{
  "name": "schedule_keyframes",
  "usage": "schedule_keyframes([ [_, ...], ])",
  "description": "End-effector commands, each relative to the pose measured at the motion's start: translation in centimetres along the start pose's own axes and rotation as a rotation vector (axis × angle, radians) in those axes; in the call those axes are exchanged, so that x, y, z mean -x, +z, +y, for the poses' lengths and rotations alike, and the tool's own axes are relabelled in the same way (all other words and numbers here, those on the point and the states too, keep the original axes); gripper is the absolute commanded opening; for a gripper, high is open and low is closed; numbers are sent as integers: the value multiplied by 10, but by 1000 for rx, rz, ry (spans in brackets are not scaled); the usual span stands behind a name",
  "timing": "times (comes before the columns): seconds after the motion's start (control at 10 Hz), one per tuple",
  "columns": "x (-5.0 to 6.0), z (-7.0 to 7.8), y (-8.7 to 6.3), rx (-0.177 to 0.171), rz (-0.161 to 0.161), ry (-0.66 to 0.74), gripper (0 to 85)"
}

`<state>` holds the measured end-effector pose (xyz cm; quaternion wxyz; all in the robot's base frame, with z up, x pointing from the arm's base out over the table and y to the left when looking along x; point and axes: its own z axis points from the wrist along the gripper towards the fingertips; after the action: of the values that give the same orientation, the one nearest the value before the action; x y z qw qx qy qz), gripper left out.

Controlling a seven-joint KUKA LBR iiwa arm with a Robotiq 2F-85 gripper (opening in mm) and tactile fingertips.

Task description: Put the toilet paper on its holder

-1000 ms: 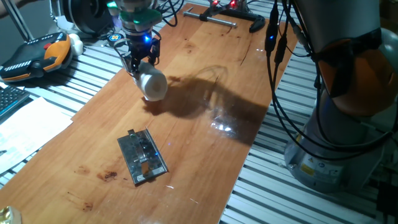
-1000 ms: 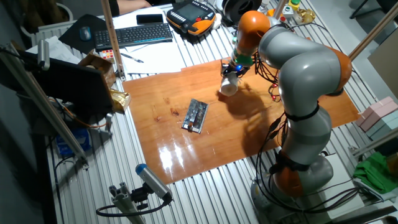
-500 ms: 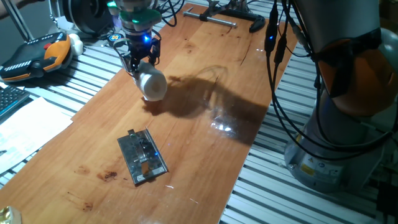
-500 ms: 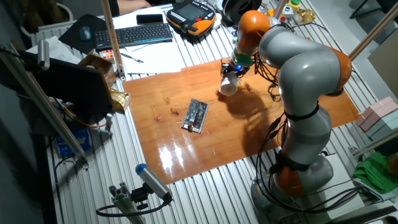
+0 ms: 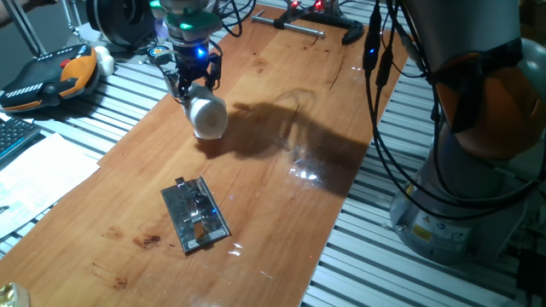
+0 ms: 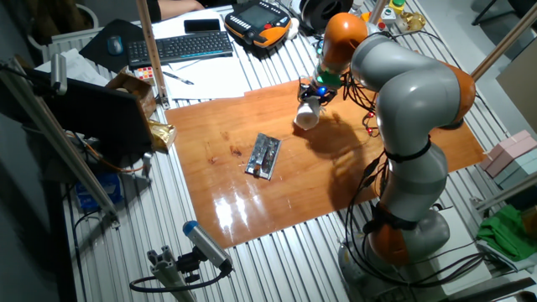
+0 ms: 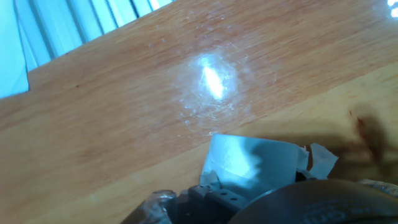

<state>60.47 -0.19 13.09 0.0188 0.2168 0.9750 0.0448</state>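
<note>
Your gripper [image 5: 193, 86] pinches the toilet paper [image 5: 207, 117] above the wooden board [image 5: 281, 128], well apart from the holder [image 5: 196, 214]. Hand view shows the roll's torn end [image 7: 314, 160]; no labels are readable.

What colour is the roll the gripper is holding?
White. The toilet paper shows best in the fixed view with the gripper at upper left.
</note>
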Motion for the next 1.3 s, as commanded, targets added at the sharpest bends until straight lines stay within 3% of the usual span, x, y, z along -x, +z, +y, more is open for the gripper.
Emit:
schedule_keyframes([
  [0.0, 0, 0, 0, -3, -2, 16, 573],
  [0.3, 0, 1, 0, -13, 7, 34, 573],
  [0.4, -2, 7, 0, -9, 10, 33, 570],
  [0.6, -11, 32, 2, -3, 13, 55, 573],
  [0.9, -35, 70, 6, -6, -16, 131, 583],
  [1.2, -45, 80, 8, -6, -22, 135, 587],
])
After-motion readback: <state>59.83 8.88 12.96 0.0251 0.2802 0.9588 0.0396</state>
